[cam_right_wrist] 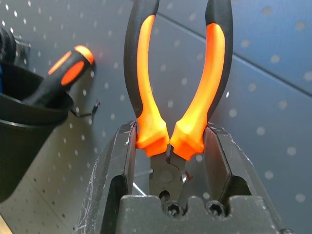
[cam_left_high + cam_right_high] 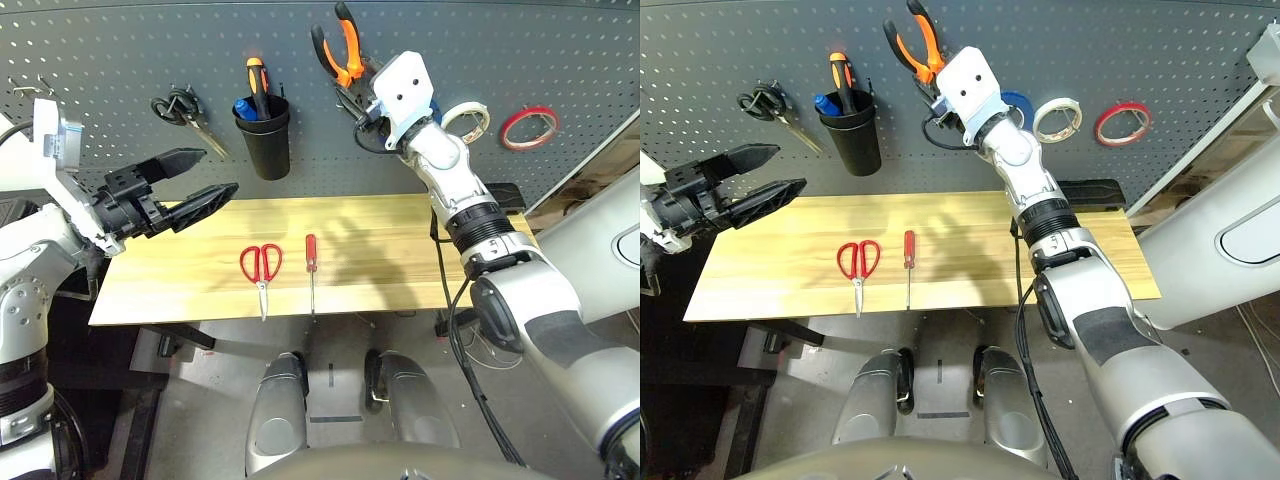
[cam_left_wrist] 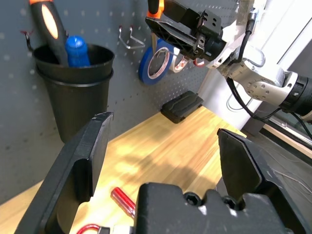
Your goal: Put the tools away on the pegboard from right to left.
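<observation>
A: Start with the silver right arm (image 2: 560,325), in from the lower right of the frame. Reaching where?
B: Up to the pegboard (image 2: 200,60), top centre, with the right gripper (image 1: 171,125) clamped on the orange pliers (image 1: 166,141), just below the handles. Can't tell whether hung on a hook.
A: And at middle left?
B: See the left gripper (image 2: 220,171) there, spread wide, holding nothing.
A: How far along?
B: Perhaps a quarter done, with the red tape ring (image 2: 529,128) up on the board at upper right. Looks like working on the pliers now. Then two more to put away, both on the table (image 2: 150,290): first the red screwdriver (image 2: 311,255), centre of the frame, then the red scissors (image 2: 262,268), just left of that.
A: Pointing which way?
B: For the pliers, handles toward the top, slanting a little left, nose down between the fingers. For the screwdriver, long axis nearly straight up and down, tip toward the bottom. Likewise for the scissors, loops up, blades down.
</observation>
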